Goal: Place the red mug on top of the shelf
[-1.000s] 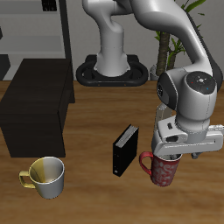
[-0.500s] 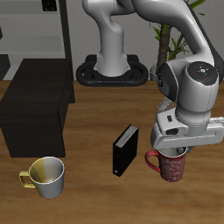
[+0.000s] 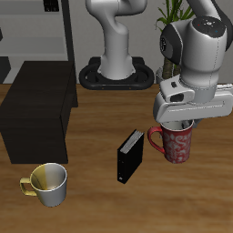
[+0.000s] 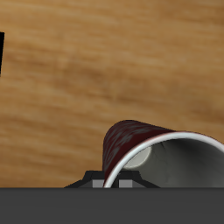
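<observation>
The red mug (image 3: 177,143), dark red with a mottled pinkish pattern, hangs from my gripper (image 3: 186,124), lifted clear of the wooden table. The gripper is shut on its rim. In the wrist view the red mug (image 4: 144,149) shows close up with its white inside, and the wood lies well below it. The shelf (image 3: 36,111), a low matte black cabinet with a flat top, stands across the table from the mug, far from the gripper.
A small upright black book (image 3: 130,156) stands just beside the lifted mug. A yellow-and-white mug (image 3: 47,183) sits near the table's front edge, in front of the shelf. The robot base (image 3: 116,71) and a plant (image 3: 169,18) are at the back.
The gripper has risen with the red mug in it; the mug has come up off the table. The other things have not moved.
</observation>
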